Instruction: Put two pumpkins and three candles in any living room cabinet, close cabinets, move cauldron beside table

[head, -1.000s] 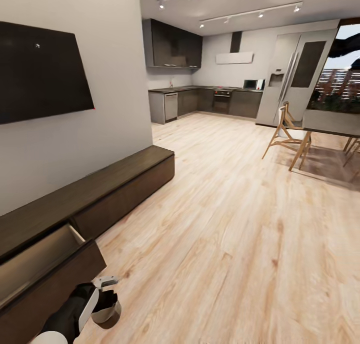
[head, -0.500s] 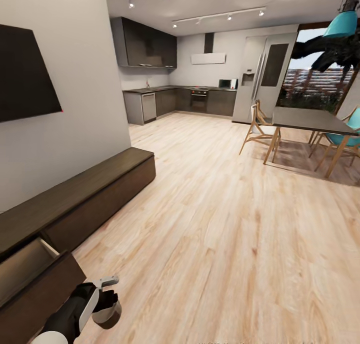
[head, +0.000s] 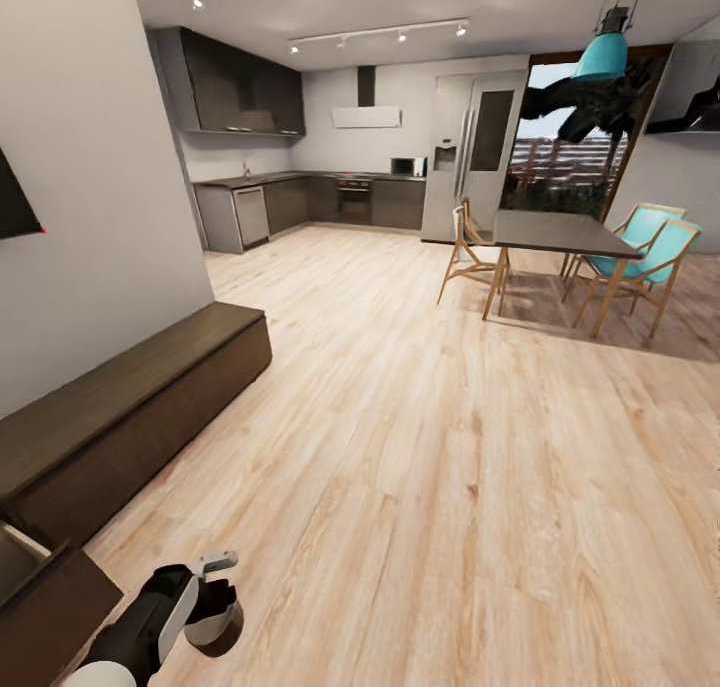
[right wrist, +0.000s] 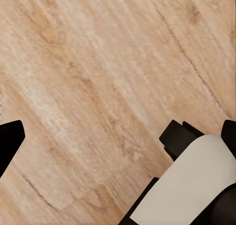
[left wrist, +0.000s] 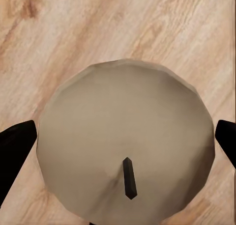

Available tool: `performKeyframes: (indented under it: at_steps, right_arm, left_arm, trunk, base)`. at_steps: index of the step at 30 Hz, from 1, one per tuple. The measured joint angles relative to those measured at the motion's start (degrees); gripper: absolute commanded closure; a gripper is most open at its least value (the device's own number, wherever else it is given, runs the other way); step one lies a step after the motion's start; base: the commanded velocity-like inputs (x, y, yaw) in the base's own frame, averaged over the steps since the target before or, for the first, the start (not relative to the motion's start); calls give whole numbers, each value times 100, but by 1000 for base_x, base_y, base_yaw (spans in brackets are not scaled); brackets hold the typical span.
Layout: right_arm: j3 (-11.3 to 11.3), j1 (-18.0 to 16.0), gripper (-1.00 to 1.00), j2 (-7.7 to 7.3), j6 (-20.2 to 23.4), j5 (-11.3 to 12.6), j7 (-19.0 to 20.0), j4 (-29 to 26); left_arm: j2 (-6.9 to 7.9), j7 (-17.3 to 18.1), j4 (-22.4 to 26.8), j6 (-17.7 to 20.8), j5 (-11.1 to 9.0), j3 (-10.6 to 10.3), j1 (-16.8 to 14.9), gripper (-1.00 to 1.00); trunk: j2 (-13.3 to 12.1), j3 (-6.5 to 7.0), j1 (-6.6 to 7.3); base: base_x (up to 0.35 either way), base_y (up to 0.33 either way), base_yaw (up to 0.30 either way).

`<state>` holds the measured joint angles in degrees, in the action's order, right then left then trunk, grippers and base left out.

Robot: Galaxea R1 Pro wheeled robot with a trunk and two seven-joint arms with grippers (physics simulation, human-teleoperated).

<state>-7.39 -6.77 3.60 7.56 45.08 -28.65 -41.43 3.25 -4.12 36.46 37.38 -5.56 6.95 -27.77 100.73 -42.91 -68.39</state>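
Far left of head view: cabinet point(head: 130, 407) runs along the wall, long, low, dark brown. One drawer point(head: 45, 592) at its near end stands pulled out, pale interior partly showing at the picture's edge.

Just beside the open drawer, over the wood floor point(head: 450, 467): left gripper point(head: 213, 607), at the bottom of the head view. Left wrist view shows a candle point(left wrist: 125, 144) seated between the two dark fingertips point(left wrist: 14, 146), one on each side of it. Jaws closed onto the candle's sides. Candle top is round, flat, beige, with a short dark wick. Floor planks visible behind it, so the candle hangs above the floor, not in the drawer.

Middle distance: kitchen cupboards point(head: 240, 92) and a fridge point(head: 470, 152) against the back wall.

Right: dining table point(head: 555, 235) with wooden and teal chairs point(head: 640, 257), a teal lamp point(head: 605, 52) hanging above.

Right gripper point(right wrist: 118, 151): right wrist view has one dark fingertip at each edge of the picture, set wide apart, nothing between them, plank floor behind.
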Motion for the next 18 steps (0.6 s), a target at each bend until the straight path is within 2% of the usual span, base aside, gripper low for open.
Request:
performKeyframes:
  at_steps: [12,18]
  right_arm:
    - [0,0,-100,7,-9,-44,0,-2]
    - [-1,0,-100,3,-9,-2,0,0]
  left_arm:
    - [11,4,0,-83,2,-1,0,100]
    - [7,8,-57,-162,-2,0,0,100]
  trunk:
    - [0,-6,0]
    - [0,-6,0]
  base:
    - [318,0,-36]
    - [330,0,-213]
